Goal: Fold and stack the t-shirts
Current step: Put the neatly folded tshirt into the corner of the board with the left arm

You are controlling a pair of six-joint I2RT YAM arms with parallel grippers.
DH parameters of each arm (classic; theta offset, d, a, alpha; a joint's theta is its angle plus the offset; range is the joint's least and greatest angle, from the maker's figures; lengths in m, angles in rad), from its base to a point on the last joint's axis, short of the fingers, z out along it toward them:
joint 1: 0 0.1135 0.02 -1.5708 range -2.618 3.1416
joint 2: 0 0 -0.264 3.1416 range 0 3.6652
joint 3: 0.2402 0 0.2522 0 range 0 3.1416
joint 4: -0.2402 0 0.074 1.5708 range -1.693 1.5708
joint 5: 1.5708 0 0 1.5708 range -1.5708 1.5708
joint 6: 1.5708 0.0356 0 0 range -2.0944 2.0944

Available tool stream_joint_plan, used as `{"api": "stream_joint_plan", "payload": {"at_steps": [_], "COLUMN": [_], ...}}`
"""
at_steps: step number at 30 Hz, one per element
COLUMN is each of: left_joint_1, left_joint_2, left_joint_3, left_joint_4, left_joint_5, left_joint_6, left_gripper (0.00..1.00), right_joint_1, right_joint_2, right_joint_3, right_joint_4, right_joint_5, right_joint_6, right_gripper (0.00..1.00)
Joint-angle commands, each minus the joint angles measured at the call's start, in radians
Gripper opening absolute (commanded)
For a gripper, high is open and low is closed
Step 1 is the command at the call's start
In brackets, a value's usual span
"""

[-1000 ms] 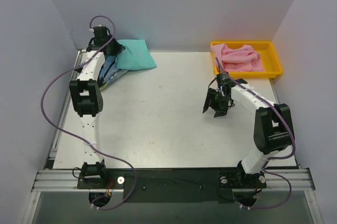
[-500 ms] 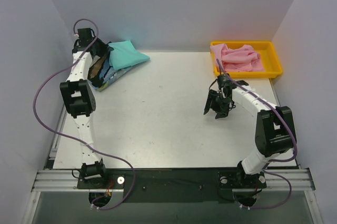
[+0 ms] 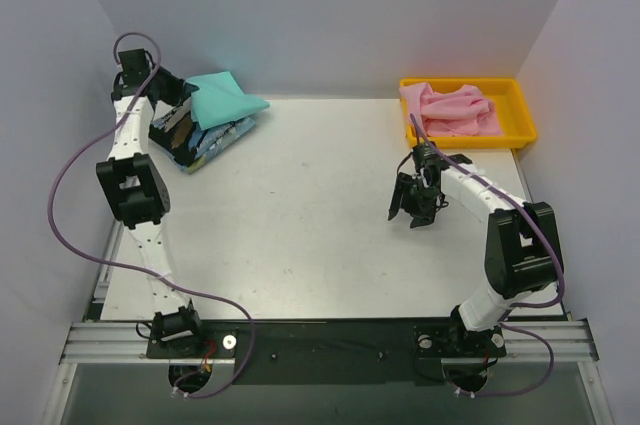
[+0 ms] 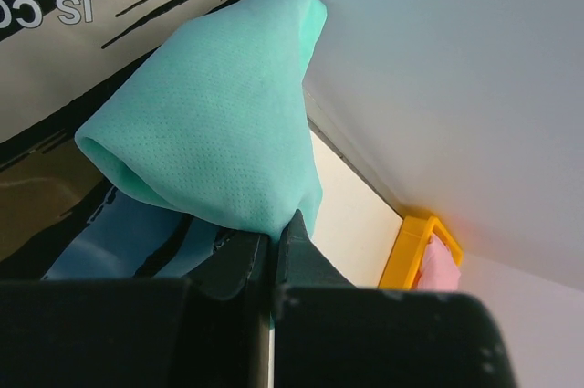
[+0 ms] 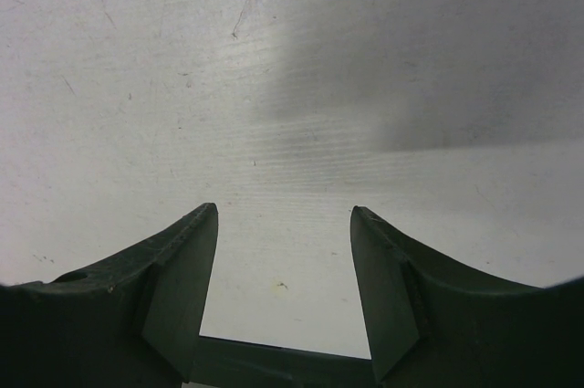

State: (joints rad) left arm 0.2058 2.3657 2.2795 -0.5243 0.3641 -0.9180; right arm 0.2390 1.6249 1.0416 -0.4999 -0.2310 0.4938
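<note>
Fingers (image 4: 239,267) of the left arm pinch the teal t-shirt (image 3: 225,97) over the black streaked t-shirt (image 3: 205,137) at the far-left tabletop (image 3: 300,215) corner — right fingers (image 5: 182,278) gape, empty, nearer the pink t-shirt (image 3: 452,110).

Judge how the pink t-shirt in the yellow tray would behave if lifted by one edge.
Probably floppy: the pink t-shirt lies crumpled in soft folds, so it should drape and unfurl. It fills much of the yellow tray, so it may drag over the rim.
</note>
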Motion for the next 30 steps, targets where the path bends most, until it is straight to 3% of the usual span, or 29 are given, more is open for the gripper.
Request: {"api": "stream_joint_plan", "payload": {"at_steps": [1,11,19,30], "left_joint_1": [0.029,0.061,0.078,0.08], "left_joint_2": [-0.1,-0.173,-0.21,-0.207], "left_joint_3": [0.035,-0.101,-0.183,-0.173], "left_joint_4": [-0.017,-0.088,-0.123,-0.187], "left_joint_5": [0.053,0.025,-0.083,-0.284], "left_joint_6": [0.004,0.093,0.165,0.343], "left_gripper": [0.0,0.0,0.0,0.0], "right_joint_1": [0.0,0.0,0.0,0.0], "right_joint_2": [-0.046,-0.03,-0.016,0.003], "right_joint_3": [-0.014,-0.015,-0.022,-0.028], "right_joint_4": [-0.045,-0.045,-0.043,-0.029], "right_joint_5": [0.033,0.035,0.036,0.024], "right_joint_6": [-0.018,-0.034,-0.05,-0.069], "right_gripper": [0.56,0.56,0.56,0.56]}}
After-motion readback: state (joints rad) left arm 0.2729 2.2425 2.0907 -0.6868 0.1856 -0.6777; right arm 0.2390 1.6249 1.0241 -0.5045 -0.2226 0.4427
